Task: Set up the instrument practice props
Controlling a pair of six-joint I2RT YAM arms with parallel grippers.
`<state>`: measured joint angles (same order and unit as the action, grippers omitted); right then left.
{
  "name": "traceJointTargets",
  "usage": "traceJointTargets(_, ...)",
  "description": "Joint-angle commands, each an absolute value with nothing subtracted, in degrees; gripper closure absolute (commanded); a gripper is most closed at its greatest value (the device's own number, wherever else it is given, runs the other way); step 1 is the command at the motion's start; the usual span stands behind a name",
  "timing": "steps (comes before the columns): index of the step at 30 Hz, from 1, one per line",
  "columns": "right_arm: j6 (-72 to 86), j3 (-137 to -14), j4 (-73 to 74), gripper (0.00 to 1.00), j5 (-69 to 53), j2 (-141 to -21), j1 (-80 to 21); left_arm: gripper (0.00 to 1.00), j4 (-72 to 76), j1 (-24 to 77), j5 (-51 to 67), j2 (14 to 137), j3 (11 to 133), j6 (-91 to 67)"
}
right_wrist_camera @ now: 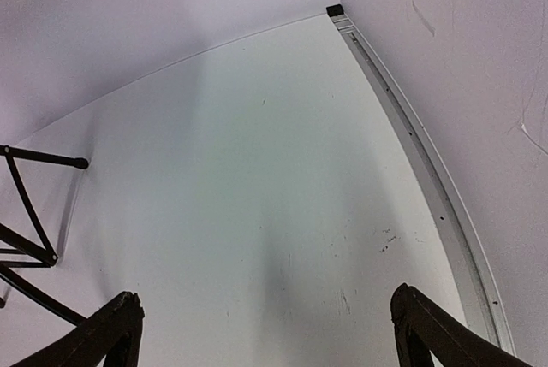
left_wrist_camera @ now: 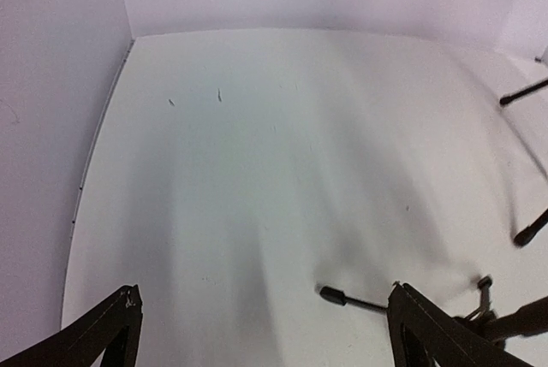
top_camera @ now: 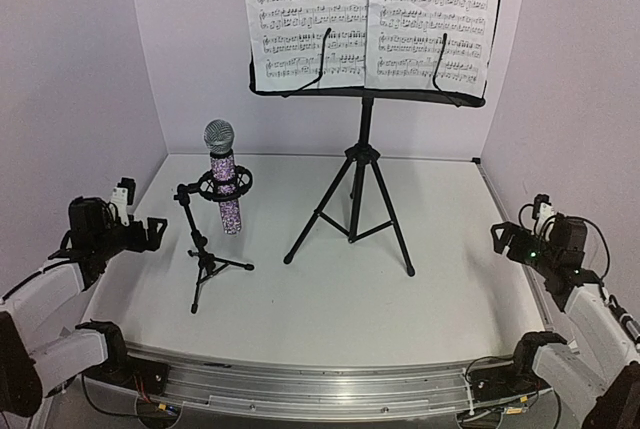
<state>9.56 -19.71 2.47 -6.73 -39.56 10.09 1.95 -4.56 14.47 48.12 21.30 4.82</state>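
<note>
Likely robotics lab test cell. White table [top_camera: 440, 249] boxed by plain pale walls [top_camera: 190, 49] behind and at both sides. Aluminium rail [top_camera: 320, 384] along table's near edge; arm bases [top_camera: 110, 344] at rail's ends, cables [top_camera: 112, 412] beneath.

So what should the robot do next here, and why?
Probably only a retreat to rest: the microphone sits upright in its small mic stand, the sheet-music pages lie on the music stand, and the left gripper and right gripper hang open and empty at the sides of the table. Nothing looks left to place.
</note>
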Motion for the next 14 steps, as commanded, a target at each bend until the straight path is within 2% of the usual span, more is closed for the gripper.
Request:
traceJointTargets(1, 6.8, -16.6, -5.7, 0.02, -8.4, -39.4, 10.3, 0.01, 8.6, -4.7, 20.2, 51.0, 19.3, 15.0)
traceJointTargets(5, 6.5, -15.3, -7.1, 0.02, -8.9, -39.1, 10.3, 0.0, 8.0, -4.7, 22.4, 52.7, 20.0, 13.4)
traceJointTargets(14, 6.8, -14.8, -7.5, 0.02, -9.7, -39.6, 10.3, 0.0, 13.4, -4.7, 18.2, 50.0, 14.8, 7.3)
